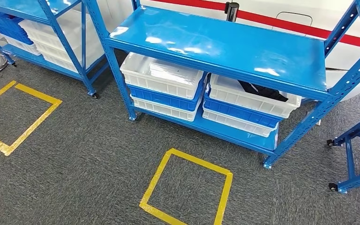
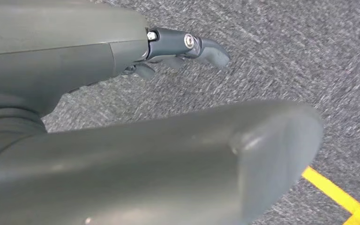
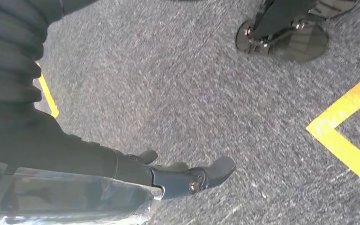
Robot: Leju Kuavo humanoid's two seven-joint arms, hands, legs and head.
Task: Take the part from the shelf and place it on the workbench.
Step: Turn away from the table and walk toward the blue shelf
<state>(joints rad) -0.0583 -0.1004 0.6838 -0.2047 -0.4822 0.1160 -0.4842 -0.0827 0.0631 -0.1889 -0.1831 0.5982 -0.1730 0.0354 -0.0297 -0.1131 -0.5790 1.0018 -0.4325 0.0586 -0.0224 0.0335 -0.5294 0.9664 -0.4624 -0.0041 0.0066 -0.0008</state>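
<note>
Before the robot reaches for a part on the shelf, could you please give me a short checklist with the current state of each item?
1. Left hand free: ok, hangs over the carpet, holds nothing.
2. Right hand free: ok, nothing in it.
3. Blue shelf in view ahead: ok.
4. Part located: cannot tell; a dark item lies in the right white bin, something flat and pale in the left white bin.
5. Standing in the yellow floor square: not ok, it lies ahead.

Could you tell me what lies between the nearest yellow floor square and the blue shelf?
In the head view, only bare grey carpet separates the yellow square from the blue shelf.
</note>
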